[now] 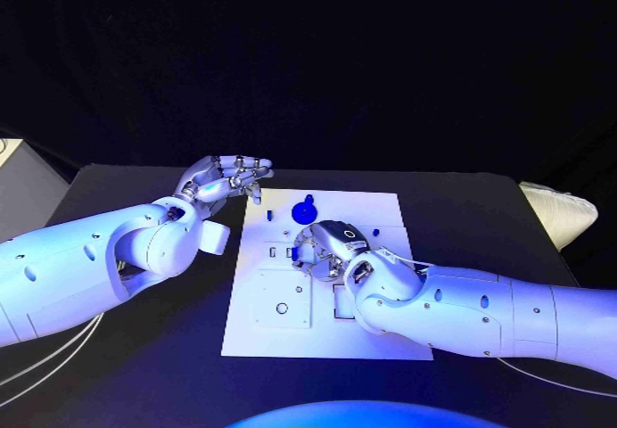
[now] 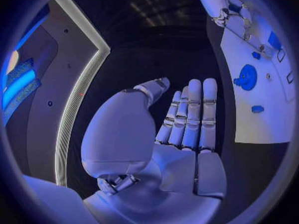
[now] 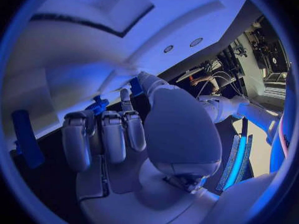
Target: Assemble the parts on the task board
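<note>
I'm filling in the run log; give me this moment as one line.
left hand: open, beside task board | right hand: on board, grip unclear | blue gear: on board

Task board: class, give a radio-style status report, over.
Left hand open, off the board's corner. Right hand on the task board, touching a blue part. Grip unclear.

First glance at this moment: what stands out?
The white task board lies mid-table, with a round blue part near its far edge. The right hand is down on the board's middle, fingers at a small blue part. The left hand hovers, holding nothing, beside the board's far left corner.
</note>
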